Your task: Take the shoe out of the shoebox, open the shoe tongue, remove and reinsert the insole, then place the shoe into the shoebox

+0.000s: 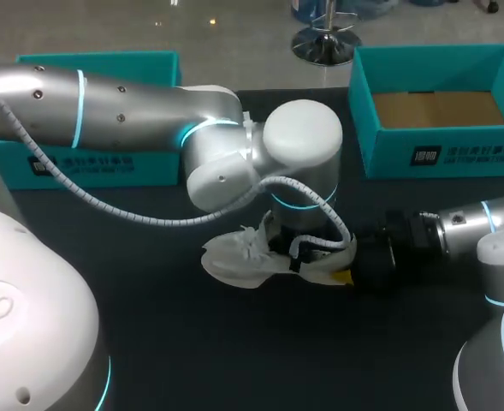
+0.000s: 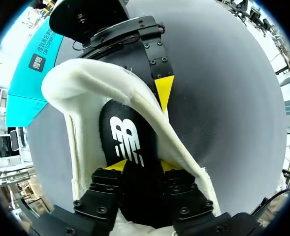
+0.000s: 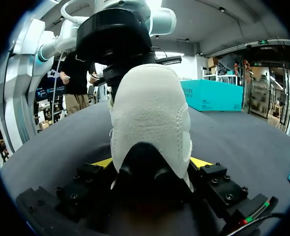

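A white shoe (image 1: 239,257) lies on the dark table, toe to the left. My left gripper (image 1: 307,247) comes down into its opening. In the left wrist view its yellow tips (image 2: 144,166) sit on either side of the black insole (image 2: 127,132) with a white logo, inside the shoe's white lining (image 2: 80,93). My right gripper (image 1: 354,272) holds the heel end from the right. In its own view the white heel (image 3: 149,113) fills the space between its fingers (image 3: 152,163), both touching. One of its yellow fingertips (image 2: 163,91) shows outside the heel.
An open teal shoebox (image 1: 440,154) stands at the back right, its cardboard floor bare. A second teal box (image 1: 106,163) sits at the back left behind my left arm. Dark table surface lies open in front of the shoe.
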You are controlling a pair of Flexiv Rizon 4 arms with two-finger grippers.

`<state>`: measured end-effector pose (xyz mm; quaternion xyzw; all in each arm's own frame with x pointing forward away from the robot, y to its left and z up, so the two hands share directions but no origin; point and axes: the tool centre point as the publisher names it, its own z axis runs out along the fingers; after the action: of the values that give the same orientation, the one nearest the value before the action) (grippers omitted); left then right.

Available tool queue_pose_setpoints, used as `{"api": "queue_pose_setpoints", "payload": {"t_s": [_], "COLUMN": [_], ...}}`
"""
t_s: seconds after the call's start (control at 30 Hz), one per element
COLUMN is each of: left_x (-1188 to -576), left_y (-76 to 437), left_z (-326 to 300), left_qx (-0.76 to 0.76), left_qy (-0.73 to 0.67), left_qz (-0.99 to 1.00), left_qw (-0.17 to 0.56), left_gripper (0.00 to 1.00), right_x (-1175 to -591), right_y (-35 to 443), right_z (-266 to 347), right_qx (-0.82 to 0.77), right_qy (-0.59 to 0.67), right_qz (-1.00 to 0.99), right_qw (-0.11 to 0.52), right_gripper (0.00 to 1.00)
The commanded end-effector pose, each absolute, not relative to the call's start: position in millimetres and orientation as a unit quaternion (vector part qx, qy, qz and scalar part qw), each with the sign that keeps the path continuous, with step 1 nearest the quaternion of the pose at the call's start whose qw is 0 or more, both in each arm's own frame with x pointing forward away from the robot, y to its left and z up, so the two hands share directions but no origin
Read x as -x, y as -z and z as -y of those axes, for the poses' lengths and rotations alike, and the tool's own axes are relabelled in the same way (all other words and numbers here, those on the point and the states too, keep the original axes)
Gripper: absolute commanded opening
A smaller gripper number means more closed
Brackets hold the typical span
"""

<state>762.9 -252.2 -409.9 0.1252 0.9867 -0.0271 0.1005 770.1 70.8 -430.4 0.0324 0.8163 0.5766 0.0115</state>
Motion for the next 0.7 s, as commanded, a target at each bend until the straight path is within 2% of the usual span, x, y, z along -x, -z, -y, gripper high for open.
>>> {"api": "queue_pose_setpoints", "payload": {"t_s": [0.03,0.7], "left_x": [-756,-749], "left_y": [434,407], "left_z": [248,241], "left_qx": [-0.121,-0.11], "left_qy": [0.017,0.01], "left_qz": [-0.985,-0.983], "left_qw": [0.118,0.148], "left_gripper": [0.0,0.0], "right_x": [-771,-771], "right_y": [433,433], "right_z": [-73,-73], "right_qx": [-0.034,-0.034], "right_qy": [-0.575,-0.575], "right_qz": [-0.817,-0.817], "right_qw": [0.012,0.012], "right_gripper": [0.0,0.0]}}
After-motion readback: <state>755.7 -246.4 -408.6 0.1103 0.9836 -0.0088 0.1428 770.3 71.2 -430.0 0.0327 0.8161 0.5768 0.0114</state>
